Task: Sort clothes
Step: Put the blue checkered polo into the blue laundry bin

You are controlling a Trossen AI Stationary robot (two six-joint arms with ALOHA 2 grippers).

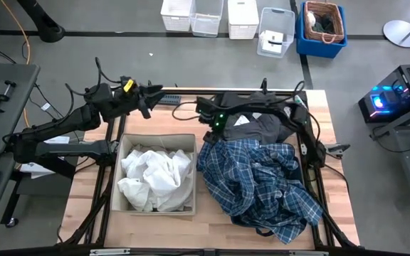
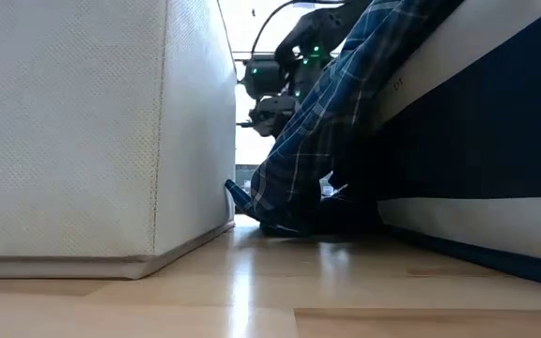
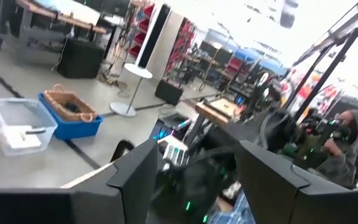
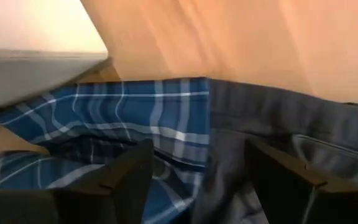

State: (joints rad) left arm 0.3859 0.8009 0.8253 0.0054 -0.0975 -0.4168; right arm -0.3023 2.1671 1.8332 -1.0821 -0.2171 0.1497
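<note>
Pale wooden plank surface, smooth, light grain. Near side: beige woven-fabric bin, boxy, holds crumpled white garment. Beside it toward the right edge, blue-and-white plaid shirt lies heaped and rumpled on the table. Behind it, toward the far edge, smooth dark grey garment. Right hand hovers over the plaid/grey boundary, fingers spread, empty. Left hand raised near far-left corner, fingers parted, holding nothing.
</note>
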